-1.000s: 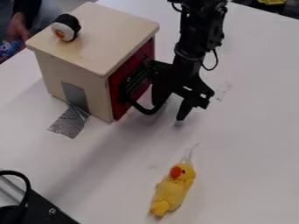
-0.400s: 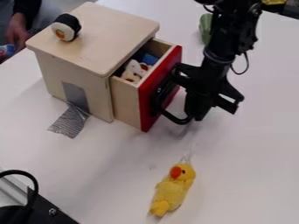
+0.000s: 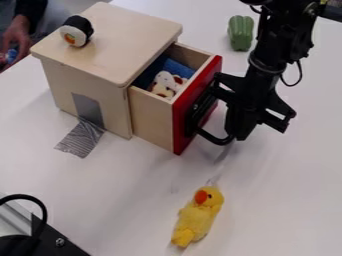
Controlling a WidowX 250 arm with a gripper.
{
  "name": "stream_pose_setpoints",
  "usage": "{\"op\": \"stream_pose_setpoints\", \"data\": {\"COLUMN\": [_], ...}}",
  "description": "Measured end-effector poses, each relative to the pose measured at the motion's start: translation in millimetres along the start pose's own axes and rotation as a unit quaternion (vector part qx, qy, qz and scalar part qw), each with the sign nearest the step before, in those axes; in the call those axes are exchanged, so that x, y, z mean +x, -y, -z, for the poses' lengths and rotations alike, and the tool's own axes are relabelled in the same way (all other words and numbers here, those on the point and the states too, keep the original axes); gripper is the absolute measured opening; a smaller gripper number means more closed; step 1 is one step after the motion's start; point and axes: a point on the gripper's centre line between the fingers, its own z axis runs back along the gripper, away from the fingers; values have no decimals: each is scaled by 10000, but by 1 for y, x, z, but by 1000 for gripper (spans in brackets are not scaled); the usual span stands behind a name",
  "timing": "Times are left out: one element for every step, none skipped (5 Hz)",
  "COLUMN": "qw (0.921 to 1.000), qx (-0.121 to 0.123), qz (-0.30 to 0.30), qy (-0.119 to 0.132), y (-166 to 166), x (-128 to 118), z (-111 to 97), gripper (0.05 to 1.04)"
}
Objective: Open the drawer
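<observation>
Well, you have a pale tabletop (image 3: 280, 200) under everything, with a box-shaped wooden cabinet (image 3: 87, 70) standing on it towards the upper left. Your black arm (image 3: 275, 42) comes in from the top edge, right of the cabinet. The drawer (image 3: 152, 117) you are working on sits in the cabinet's right-hand side and stands well out of it, its red front (image 3: 184, 122) facing your gripper (image 3: 240, 135). You have the claw narrow, closed on the outer end of the drawer's curved black handle (image 3: 214, 140).

At the lower left corner you can see part of some black equipment (image 3: 57, 241) with a cable (image 3: 40, 202) looping over it. Nearer the bottom, a yellow toy bird (image 3: 196, 220) with an orange beak lies on the table, well apart from the drawer. Grey tape (image 3: 81, 140) runs from the cabinet's side down onto the tabletop. Beyond the drawer, left of your arm, lies a ridged green toy (image 3: 240, 32). You also have a toy sushi roll (image 3: 77, 31) on top of the cabinet, near its left edge. Inside the drawer, you can make out something blue (image 3: 180, 69) beside a white toy with reddish-brown patches (image 3: 166, 84).
</observation>
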Motion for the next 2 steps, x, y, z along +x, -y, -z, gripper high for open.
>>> {"op": "stream_pose_setpoints", "data": {"qw": [10000, 10000], "qx": [-13, -43], "qz": [-20, -24], "qy": [-18, 4], "y": [3, 7], "x": [1, 1], "z": [1, 0], "gripper": [148, 364]}}
